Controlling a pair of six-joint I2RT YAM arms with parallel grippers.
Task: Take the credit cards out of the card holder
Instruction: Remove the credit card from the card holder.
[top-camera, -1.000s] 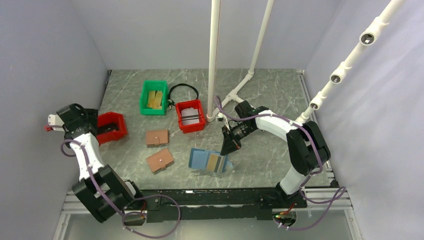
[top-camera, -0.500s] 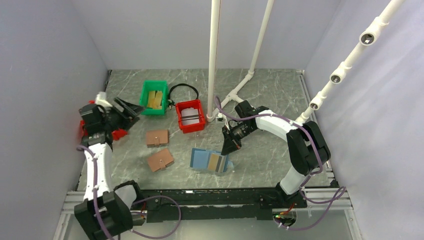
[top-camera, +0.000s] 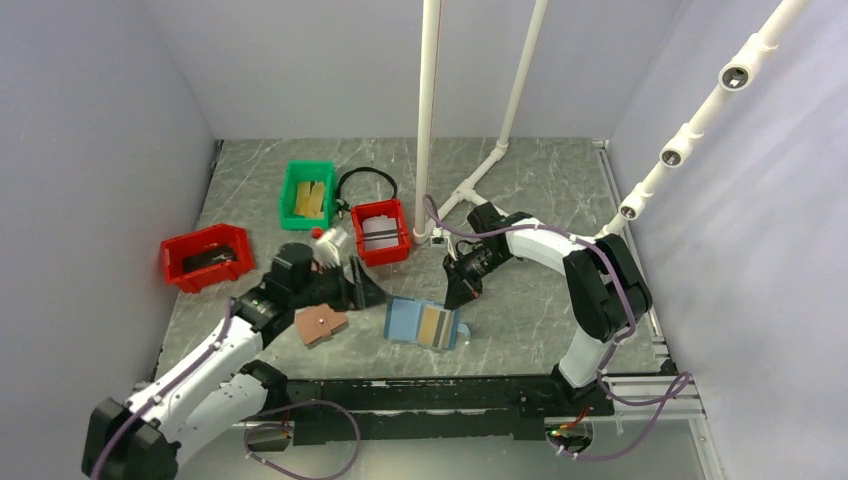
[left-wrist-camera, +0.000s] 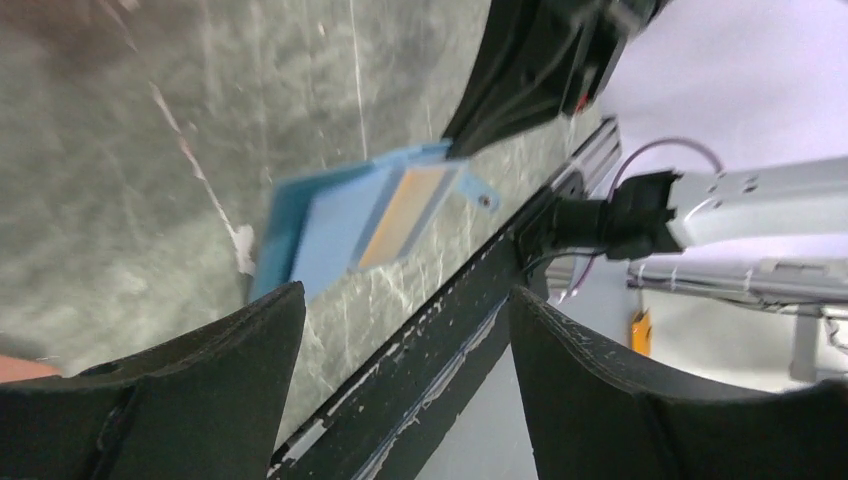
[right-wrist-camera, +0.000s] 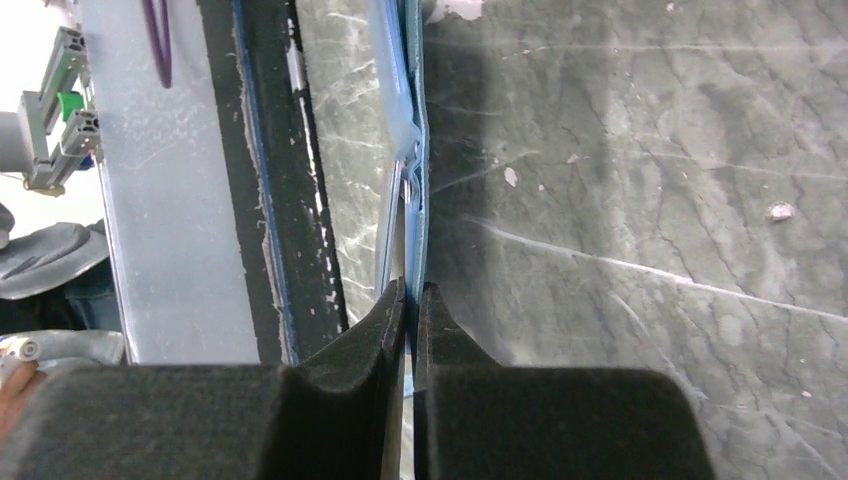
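Note:
The blue card holder (top-camera: 408, 321) is held up open over the table near the front edge, with a gold-tan credit card (top-camera: 433, 324) in its inner pocket. My right gripper (top-camera: 459, 296) is shut on the holder's far right edge. In the right wrist view the holder (right-wrist-camera: 412, 150) shows edge-on, pinched between the pads at my gripper (right-wrist-camera: 410, 292). My left gripper (top-camera: 370, 293) is open and empty, just left of the holder. In the left wrist view the holder (left-wrist-camera: 330, 220) and the card (left-wrist-camera: 405, 200) lie ahead of the open left gripper (left-wrist-camera: 405, 300).
A brown wallet (top-camera: 320, 324) lies beside the left arm. A red bin (top-camera: 204, 257) stands at the left, a green bin (top-camera: 307, 195) and another red bin (top-camera: 380, 232) at the back. White pipes (top-camera: 428, 120) rise behind. The black front rail (top-camera: 440, 392) is close to the holder.
My left arm has swung from the red bin at the far left across to the middle, now just left of the card holder. The right gripper has stayed shut on the holder.

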